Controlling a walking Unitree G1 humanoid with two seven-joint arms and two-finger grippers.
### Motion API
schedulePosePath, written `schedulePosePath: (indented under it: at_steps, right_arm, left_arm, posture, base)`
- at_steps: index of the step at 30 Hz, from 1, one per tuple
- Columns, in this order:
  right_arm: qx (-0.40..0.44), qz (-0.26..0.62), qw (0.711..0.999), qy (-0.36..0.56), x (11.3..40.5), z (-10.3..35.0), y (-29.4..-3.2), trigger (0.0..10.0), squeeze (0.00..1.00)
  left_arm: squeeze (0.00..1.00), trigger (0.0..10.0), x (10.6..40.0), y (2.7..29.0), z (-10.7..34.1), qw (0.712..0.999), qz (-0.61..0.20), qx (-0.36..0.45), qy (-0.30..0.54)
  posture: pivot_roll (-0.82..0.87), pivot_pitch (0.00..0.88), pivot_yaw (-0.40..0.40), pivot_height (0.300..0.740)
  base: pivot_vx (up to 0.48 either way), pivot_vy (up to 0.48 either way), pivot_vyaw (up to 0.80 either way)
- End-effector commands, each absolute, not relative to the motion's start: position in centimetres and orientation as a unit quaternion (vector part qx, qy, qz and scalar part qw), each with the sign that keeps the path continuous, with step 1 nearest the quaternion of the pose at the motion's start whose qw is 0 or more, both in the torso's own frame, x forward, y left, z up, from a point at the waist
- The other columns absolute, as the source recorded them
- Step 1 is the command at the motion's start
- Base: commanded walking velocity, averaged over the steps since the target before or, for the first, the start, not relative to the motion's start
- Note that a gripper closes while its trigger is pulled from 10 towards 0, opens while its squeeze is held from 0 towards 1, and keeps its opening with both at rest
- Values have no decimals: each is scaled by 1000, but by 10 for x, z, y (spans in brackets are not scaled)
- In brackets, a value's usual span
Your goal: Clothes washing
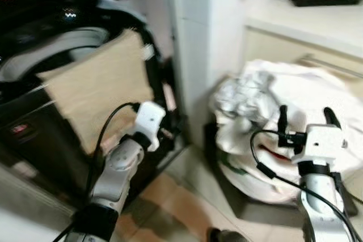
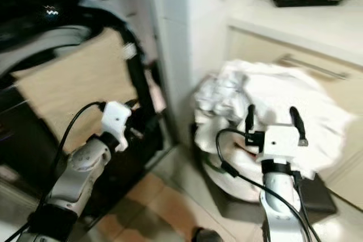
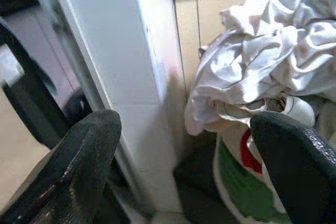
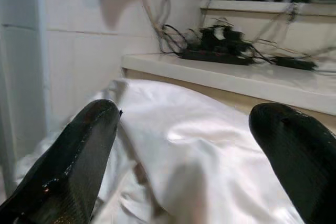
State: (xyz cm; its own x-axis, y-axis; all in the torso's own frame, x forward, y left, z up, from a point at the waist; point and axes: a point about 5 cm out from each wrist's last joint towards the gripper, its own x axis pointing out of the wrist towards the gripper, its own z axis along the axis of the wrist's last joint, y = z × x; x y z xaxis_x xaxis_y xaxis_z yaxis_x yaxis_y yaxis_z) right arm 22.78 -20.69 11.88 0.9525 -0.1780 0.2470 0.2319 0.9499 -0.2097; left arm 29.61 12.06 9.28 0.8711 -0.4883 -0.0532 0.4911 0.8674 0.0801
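Observation:
A heap of white clothes [image 1: 295, 94] lies in a white bag with green and red print [image 3: 236, 182] on the floor by a cream cabinet. My right gripper [image 1: 306, 116] is open just in front of the heap, nothing between its fingers [image 4: 79, 150]. To the left stands a dark washing machine [image 1: 51, 55] with a black-rimmed door and a beige panel [image 1: 96, 94] at its front. My left gripper [image 3: 186, 150] is open and empty beside the machine's door, facing the white pillar and the heap.
A white tiled pillar [image 1: 193, 38] separates the washing machine from the clothes. Above the cabinet, a counter [image 1: 317, 24] carries a tangle of black cables [image 4: 231, 43]. A dark base [image 1: 238, 196] lies under the bag. Tan floor tiles [image 1: 164, 208] run between my arms.

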Motion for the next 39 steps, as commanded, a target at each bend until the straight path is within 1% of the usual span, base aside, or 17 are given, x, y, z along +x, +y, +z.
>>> schedulePosePath:
  at_steps: [1, 2, 3, 6, 11, 13, 16, 19, 29, 32, 34, 35, 36, 37, 39]
  right_arm:
    - [-98, -110, 984, -104, 227, 114, -210, 10000, 510]
    - [-68, -123, 986, -88, 221, 103, -218, 10000, 514]
    - [-46, -129, 987, -78, 217, 97, -221, 10000, 498]
    - [-23, -130, 988, -76, 216, 94, -218, 10000, 471]
    - [-32, -118, 987, -106, 225, 106, -215, 10000, 471]
    - [-44, -117, 987, -105, 229, 108, -213, 10000, 475]
    - [-51, -113, 985, -118, 235, 115, -212, 10000, 475]
    - [-69, -109, 985, -118, 239, 118, -211, 10000, 463]
    - [-75, -100, 984, -124, 244, 121, -204, 10000, 447]
    - [-75, -98, 985, -123, 245, 122, -204, 10000, 447]
    - [-72, -92, 985, -123, 249, 125, -202, 10000, 447]
    - [-68, -89, 986, -122, 251, 127, -202, 10000, 424]
    - [-61, -88, 987, -121, 254, 130, -201, 10000, 424]
    - [-54, -84, 988, -119, 260, 136, -199, 10000, 4]
    - [-56, -84, 988, -118, 262, 141, -197, 10000, 0]
  left_arm:
    - [0, 10000, 301, 130, 95, 973, -228, 21, 21]
    - [0, 10000, 301, 139, 90, 979, -201, -21, 38]
    - [0, 10000, 298, 138, 88, 978, -201, -34, 42]
    - [0, 10000, 295, 126, 89, 974, -213, -63, 42]
    - [0, 10000, 299, 118, 107, 970, -243, -21, -1]
    - [0, 10000, 300, 110, 113, 965, -259, 14, -19]
    - [0, 10000, 302, 100, 123, 957, -286, 24, -44]
    - [0, 10000, 305, 97, 128, 956, -289, 21, -52]
    - [0, 10000, 307, 88, 131, 950, -305, 28, -62]
    - [0, 10000, 310, 90, 132, 953, -294, 39, -62]
    - [0, 10000, 313, 93, 134, 958, -279, 27, -62]
    - [0, 10000, 314, 94, 135, 959, -276, 26, -62]
    - [0, 10000, 315, 95, 135, 959, -276, 28, -63]
    - [0, 10000, 316, 97, 136, 959, -274, 34, -64]
    - [0, 10000, 316, 97, 136, 959, -274, 35, -64]
  posture:
    - [-244, 0, 119, 740]
    - [-241, 0, 116, 740]
    - [-240, 0, 116, 740]
    - [-241, 0, 116, 740]
    - [-242, 0, 116, 740]
    - [-244, 0, 117, 740]
    - [-253, 0, 119, 740]
    - [-260, 0, 124, 736]
    - [-263, 0, 132, 731]
    - [-263, 0, 132, 731]
    - [-261, 0, 132, 731]
    - [-261, 0, 132, 731]
    - [-261, 0, 132, 731]
    - [-257, 0, 131, 731]
    - [-257, 0, 131, 731]
  base:
    - [0, 0, -519]
    - [0, 0, -506]
    - [0, 0, -500]
    - [0, 0, -508]
    - [0, 0, -506]
    - [0, 0, -506]
    - [0, 0, -508]
    - [310, -338, -477]
    - [354, -320, 0]
    - [379, -291, 0]
    - [0, 0, 0]
    - [0, 0, 0]
    - [0, 0, 0]
    - [0, 0, 0]
    - [0, 0, 0]
